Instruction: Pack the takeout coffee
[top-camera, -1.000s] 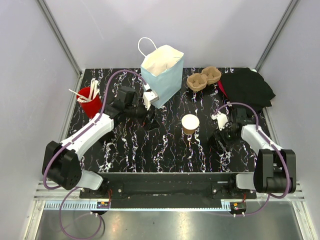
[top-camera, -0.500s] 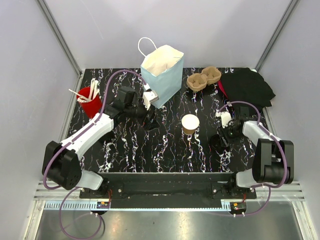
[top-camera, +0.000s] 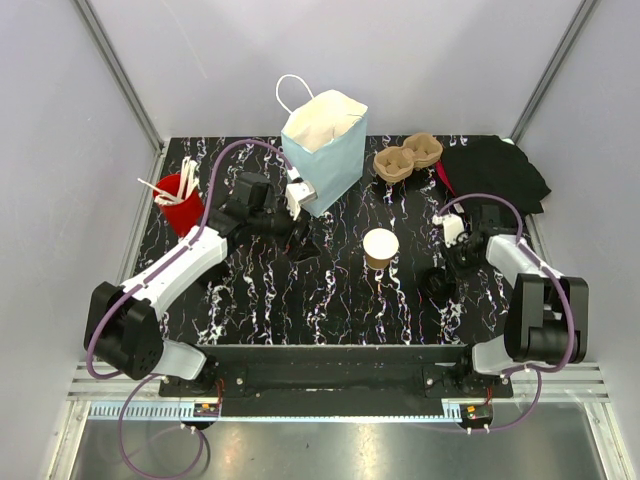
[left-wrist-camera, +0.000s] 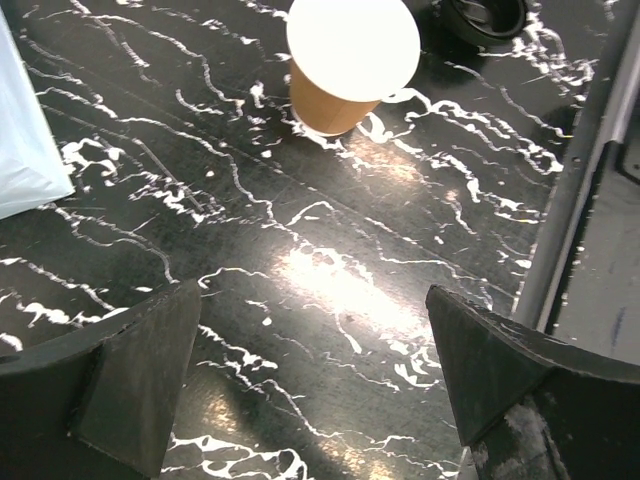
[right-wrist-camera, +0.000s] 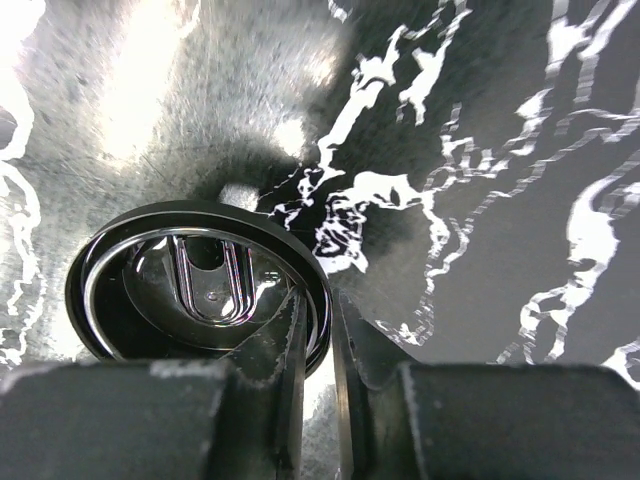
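The takeout coffee cup (top-camera: 381, 247), tan paper with a pale open top, stands upright mid-table; the left wrist view shows it (left-wrist-camera: 350, 60) ahead of the fingers. A round black lid (top-camera: 437, 283) lies on the table to the cup's right. My right gripper (top-camera: 445, 274) is down on it, and in the right wrist view its jaws (right-wrist-camera: 320, 300) pinch the rim of the lid (right-wrist-camera: 190, 280). The left gripper (top-camera: 303, 240) hovers left of the cup, open wide (left-wrist-camera: 315, 380), with only bare table between its fingers.
A light blue paper bag (top-camera: 325, 150) with a white handle stands open at the back, just beyond the left gripper. Brown pulp carriers (top-camera: 407, 157) and a black cloth (top-camera: 495, 175) lie back right. A red cup of stirrers (top-camera: 180, 200) sits far left.
The right gripper has swung slightly back over the lid, and its jaws have closed from wide apart onto the rim. The left arm and the cup have not moved.
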